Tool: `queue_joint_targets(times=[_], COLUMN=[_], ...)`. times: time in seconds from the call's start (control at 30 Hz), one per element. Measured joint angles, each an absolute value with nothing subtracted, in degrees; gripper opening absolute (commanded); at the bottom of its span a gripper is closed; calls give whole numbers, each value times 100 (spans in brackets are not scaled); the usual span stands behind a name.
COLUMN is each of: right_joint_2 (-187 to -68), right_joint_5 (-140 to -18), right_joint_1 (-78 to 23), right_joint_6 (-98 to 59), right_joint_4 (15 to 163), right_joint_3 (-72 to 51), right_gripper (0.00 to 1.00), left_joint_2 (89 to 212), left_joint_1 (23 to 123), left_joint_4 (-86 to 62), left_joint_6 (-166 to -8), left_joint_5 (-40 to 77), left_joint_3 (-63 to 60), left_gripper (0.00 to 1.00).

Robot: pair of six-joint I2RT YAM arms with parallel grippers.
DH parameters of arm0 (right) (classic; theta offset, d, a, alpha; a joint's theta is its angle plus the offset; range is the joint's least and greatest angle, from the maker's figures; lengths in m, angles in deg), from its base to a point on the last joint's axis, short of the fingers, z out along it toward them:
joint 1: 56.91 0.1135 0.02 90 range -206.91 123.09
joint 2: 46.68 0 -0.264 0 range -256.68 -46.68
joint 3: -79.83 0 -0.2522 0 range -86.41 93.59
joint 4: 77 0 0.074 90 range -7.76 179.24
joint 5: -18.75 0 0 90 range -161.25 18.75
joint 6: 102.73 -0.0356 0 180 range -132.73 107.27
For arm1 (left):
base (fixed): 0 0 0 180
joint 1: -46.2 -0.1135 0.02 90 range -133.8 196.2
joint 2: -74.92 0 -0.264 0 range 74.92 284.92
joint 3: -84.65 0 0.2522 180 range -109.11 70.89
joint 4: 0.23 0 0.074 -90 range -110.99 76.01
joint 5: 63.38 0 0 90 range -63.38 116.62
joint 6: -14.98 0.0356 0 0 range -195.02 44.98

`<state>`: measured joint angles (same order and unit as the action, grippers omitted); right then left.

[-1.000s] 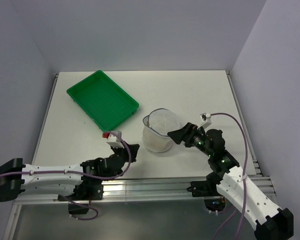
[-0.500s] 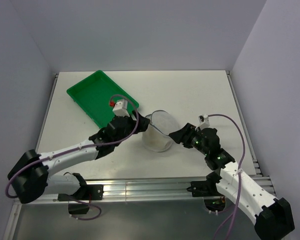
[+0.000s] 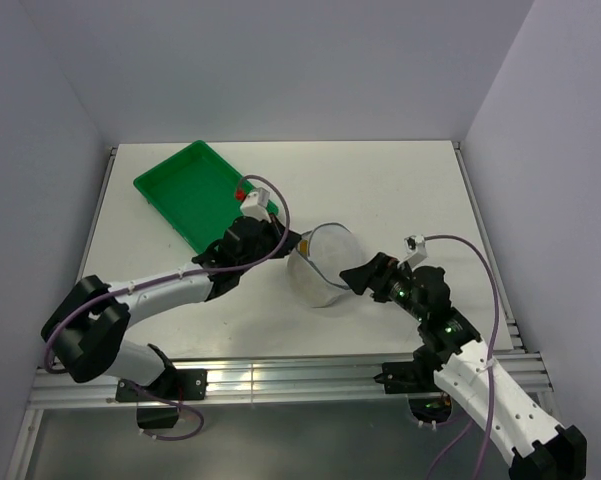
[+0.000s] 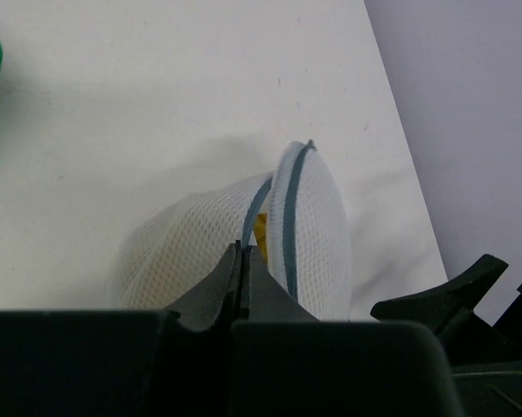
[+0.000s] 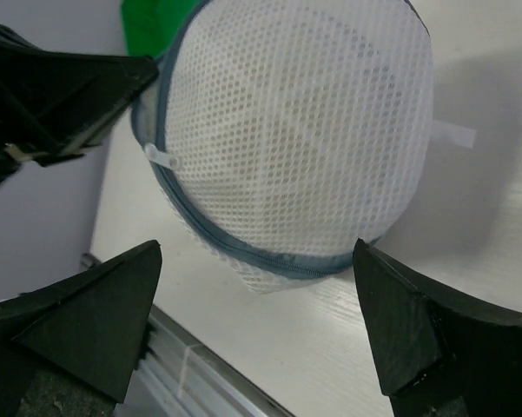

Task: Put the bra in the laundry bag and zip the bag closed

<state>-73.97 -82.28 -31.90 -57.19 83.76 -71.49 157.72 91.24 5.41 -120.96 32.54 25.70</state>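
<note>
The laundry bag (image 3: 325, 265) is a white mesh drum with a blue-grey zipper rim, lying tilted at mid-table. A sliver of the mustard-yellow bra (image 4: 261, 230) shows through the zipper gap; the rest is hidden inside the bag. My left gripper (image 3: 286, 246) is at the bag's left edge, and the left wrist view shows it (image 4: 243, 250) shut on the bag's zipper rim. My right gripper (image 3: 358, 276) is open just to the right of the bag (image 5: 304, 122), which fills the space ahead of it (image 5: 256, 252). A white zipper pull (image 5: 161, 158) hangs free.
A green plastic tray (image 3: 205, 195) sits at the back left, close behind my left arm. The table's near edge and metal rail (image 5: 182, 365) lie just below the bag. Grey walls enclose the table on three sides.
My left arm swung from the front edge up to the bag's left rim and shut on it. The bag tipped over toward the right. My right gripper shifted slightly.
</note>
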Motion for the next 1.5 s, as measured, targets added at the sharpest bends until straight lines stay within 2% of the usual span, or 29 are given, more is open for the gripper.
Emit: queue_joint_targets(times=[0.13, 0.33, 0.5, 0.53, 0.57, 0.63, 0.7, 0.73, 0.8, 0.87, 0.97, 1.0, 1.03, 1.1, 1.13, 1.2, 1.23, 1.27, 1.3, 1.4, 1.43, 1.5], right_joint_2=[-7171, -7867, -8599, -8850, -9147, -9816, -10336, -10472, -10443, -10170, -9436, -9178, -8815, -8192, -7943, -7351, -7209, -7104, -7080, -7141, -7178, -7287], right_joint_5=[-8602, -8809, -8490, -8446, -8438, -8453, -8481, -8468, -8422, -8346, -8219, -8180, -8127, -8007, -7941, -7786, -7721, -7616, -7528, -7336, -7297, -7249], right_joint_1=[-3083, -2914, -2914, -2914, -2916, -2919, -2919, -2919, -2919, -2919, -2916, -2908, -2886, -2829, -2711, -2337, -2151, -1878, -1660, -1185, -1107, -1008], right_joint_6=[-6095, -6290, -6010, -5890, -5748, -5549, -5378, -5304, -5208, -5173, -5188, -5236, -5339, -5649, -5816, -6288, -6467, -6605, -6771, -7083, -7144, -7258], right_joint_4=[8759, 9041, 9202, 9288, 9392, 9629, 9742, 9784, 9806, 9648, 9331, 9255, 9124, 8982, 8960, 8831, 8774, 8691, 8610, 8488, 8492, 8514], right_joint_3=[-7553, -7726, -7348, -7142, -6884, -6388, -5936, -5767, -5660, -5667, -5787, -5864, -5984, -6305, -6465, -6878, -6981, -7068, -7099, -7101, -7101, -7101], right_gripper=[95, 92, 72, 58, 56, 58, 73, 84, 91, 92, 87, 85, 76, 67, 56, 52, 27, 20, 18, 30, 48, 64], left_joint_2=[15328, 14465, 13696, 13549, 13431, 13219, 13073, 13018, 12944, 12876, 12815, 12817, 12821, 12865, 12909, 13036, 13130, 13224, 13320, 13650, 13720, 13833], left_joint_1=[9141, 9454, 9967, 10114, 10241, 10527, 10831, 11001, 11259, 11366, 11412, 11427, 11469, 11580, 11648, 11834, 11954, 12074, 12188, 12442, 12477, 12520], left_joint_4=[858, 1325, 1675, 1710, 1712, 1771, 1800, 1808, 1813, 1815, 1828, 1828, 1833, 1865, 1885, 1933, 1961, 1964, 1968, 2049, 2099, 2184], left_joint_6=[-12168, -12445, -12863, -12957, -13035, -13167, -13278, -13317, -13392, -13453, -13492, -13516, -13564, -13628, -13661, -13737, -13781, -13816, -13842, -13899, -13903, -13908], left_joint_5=[3249, 3411, 3820, 3951, 4060, 4318, 4593, 4738, 4989, 5168, 5428, 5505, 5597, 5761, 5833, 6067, 6206, 6351, 6480, 6805, 6869, 6985], left_joint_3=[3193, 4244, 5112, 5267, 5383, 5586, 5715, 5763, 5835, 5890, 5936, 5940, 5940, 5940, 5940, 5940, 5936, 5929, 5916, 5831, 5811, 5772], left_gripper=[0, 0, 0, 0, 0, 0, 0, 0, 0, 0, 0, 0, 0, 0, 0, 0, 0, 0, 0, 0, 0, 0])
